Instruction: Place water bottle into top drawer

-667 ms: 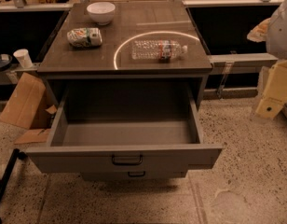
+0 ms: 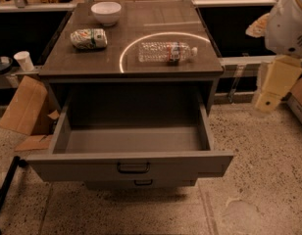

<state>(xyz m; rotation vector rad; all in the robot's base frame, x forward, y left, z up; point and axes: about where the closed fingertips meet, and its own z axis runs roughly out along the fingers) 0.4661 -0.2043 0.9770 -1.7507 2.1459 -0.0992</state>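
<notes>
1 arm [image 2: 288, 23] in view: white rounded housing at far right, past the table [image 2: 156, 28] right edge. Gripper [image 2: 269, 94] hangs below it, pointing down, off the table's front-right corner, not touching it.

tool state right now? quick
Tool: open. It hangs at the right of the view, apart from the water bottle, which lies on the cabinet top.
</notes>
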